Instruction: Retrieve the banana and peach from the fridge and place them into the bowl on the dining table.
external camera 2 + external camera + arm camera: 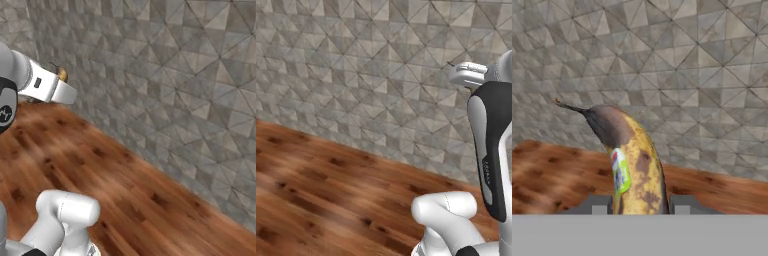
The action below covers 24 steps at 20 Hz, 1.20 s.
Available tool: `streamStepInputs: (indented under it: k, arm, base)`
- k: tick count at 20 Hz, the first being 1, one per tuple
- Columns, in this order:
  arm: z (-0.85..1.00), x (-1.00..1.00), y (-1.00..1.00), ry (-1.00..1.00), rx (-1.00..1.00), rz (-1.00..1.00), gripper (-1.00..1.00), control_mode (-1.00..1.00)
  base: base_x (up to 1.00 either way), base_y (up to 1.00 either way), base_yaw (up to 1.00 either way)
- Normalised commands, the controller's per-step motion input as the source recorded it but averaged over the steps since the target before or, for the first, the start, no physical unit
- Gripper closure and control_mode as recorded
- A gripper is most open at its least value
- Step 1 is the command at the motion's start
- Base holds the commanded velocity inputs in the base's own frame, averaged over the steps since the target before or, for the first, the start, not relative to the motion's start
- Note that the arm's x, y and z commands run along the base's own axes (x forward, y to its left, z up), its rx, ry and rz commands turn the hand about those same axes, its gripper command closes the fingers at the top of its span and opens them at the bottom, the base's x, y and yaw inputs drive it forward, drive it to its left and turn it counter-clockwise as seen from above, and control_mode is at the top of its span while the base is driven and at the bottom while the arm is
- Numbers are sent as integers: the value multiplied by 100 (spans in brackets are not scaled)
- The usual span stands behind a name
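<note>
The banana (632, 160) stands upright between my two dark fingertips in the hand view. It is yellow with brown spots, has a dark brown stem end and carries a small sticker. My gripper (639, 205) is shut on its lower part. In the right base view, the gripper (61, 82) is held high at the upper left, and a bit of the banana (62, 74) pokes out above the white hand. In the left base view the hand (467, 74) is at the upper right. The peach, fridge, bowl and dining table are out of view.
A grey wall of triangular tiles (366, 65) stands close ahead. Below it runs a reddish-brown wood-grain surface (316, 190) that stretches left and right. My own white arm (491, 150) rises at the right of the left base view.
</note>
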Motion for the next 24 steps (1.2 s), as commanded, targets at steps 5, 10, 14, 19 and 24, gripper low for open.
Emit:
streamStepInputs:
  k: [5, 10, 14, 19, 24]
  arm:
    - [0, 0, 0, 0, 0, 0, 100, 100]
    - [0, 0, 0, 0, 0, 0, 100, 100]
    - [0, 0, 0, 0, 0, 0, 100, 100]
    - [0, 0, 0, 0, 0, 0, 100, 100]
    - [0, 0, 0, 0, 0, 0, 100, 100]
  base:
    - [3, 44, 47]
    - [1, 45, 55]
    - [12, 53, 65]
    - [14, 34, 71]
    - [39, 6, 74]
